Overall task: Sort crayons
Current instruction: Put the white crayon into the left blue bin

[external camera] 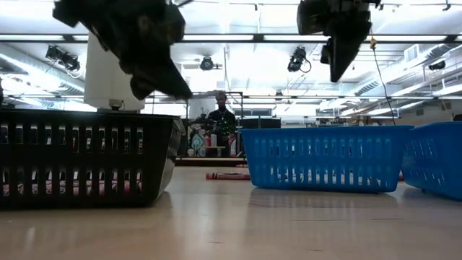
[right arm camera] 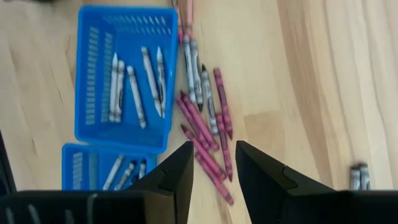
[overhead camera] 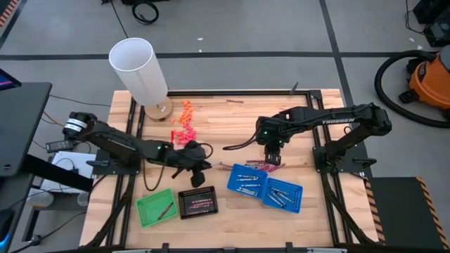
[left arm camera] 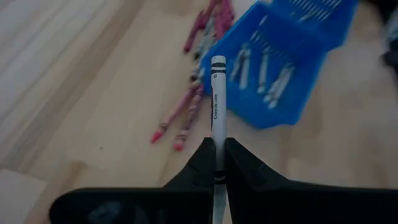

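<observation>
A grey crayon (left arm camera: pixel 217 99) is pinched near its lower end between the closed fingers of the left gripper (left arm camera: pixel 218 163), raised over the table between the black basket (overhead camera: pixel 197 204) and the blue basket (overhead camera: pixel 247 181). With so much length sticking out, it could be tilted or dropped on release and missed into the wrong basket. The right gripper (right arm camera: pixel 214 167) is held part open, empty, above the loose pile of crayons (right arm camera: pixel 208 118), which could be scattered if entered carelessly

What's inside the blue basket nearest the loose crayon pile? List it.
Blue basket: about six pale grey-silver crayons lying on its floor, no red ones visible. Nothing covers it.
</observation>
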### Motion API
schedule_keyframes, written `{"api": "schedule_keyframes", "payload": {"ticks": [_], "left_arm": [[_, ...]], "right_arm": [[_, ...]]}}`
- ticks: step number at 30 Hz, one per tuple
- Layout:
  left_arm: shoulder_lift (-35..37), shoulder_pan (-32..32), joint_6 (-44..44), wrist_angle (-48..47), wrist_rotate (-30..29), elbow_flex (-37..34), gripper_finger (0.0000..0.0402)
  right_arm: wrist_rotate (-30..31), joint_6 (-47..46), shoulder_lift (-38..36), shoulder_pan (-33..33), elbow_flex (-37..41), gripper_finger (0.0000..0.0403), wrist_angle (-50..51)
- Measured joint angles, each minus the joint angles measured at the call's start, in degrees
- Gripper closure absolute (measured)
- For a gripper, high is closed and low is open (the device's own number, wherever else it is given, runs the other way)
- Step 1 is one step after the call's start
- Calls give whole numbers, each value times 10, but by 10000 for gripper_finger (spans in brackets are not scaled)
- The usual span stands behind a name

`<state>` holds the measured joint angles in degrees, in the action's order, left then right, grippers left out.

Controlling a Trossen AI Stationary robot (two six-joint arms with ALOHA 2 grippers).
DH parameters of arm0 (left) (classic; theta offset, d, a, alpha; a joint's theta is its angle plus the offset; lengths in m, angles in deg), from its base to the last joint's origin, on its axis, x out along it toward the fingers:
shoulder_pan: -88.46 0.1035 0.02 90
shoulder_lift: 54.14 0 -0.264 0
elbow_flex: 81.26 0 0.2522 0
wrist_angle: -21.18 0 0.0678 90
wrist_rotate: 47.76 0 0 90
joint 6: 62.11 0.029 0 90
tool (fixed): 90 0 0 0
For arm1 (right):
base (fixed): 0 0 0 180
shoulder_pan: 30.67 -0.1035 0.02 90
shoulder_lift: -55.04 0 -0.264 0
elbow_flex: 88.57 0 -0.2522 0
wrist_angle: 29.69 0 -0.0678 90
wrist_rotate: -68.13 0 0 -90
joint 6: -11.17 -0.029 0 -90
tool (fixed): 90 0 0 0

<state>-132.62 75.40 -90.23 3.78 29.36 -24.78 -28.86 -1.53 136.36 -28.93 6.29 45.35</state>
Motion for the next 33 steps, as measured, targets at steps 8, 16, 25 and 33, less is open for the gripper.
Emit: {"api": "schedule_keyframes", "payload": {"ticks": [8, 16, 25, 33], "left_arm": [[49, -57, -57, -30, -2, 0, 387], [70, -150, -59, -31, -1, 0, 386], [70, -173, -72, -40, -1, 0, 385], [27, -113, -53, 19, 30, 1, 385]], "right_arm": [[14, -10, 0, 0, 0, 275, -57], [15, -27, 0, 0, 0, 275, -102], [17, -28, 0, -2, 0, 275, -110], [34, -42, 0, -1, 0, 275, -92]]}}
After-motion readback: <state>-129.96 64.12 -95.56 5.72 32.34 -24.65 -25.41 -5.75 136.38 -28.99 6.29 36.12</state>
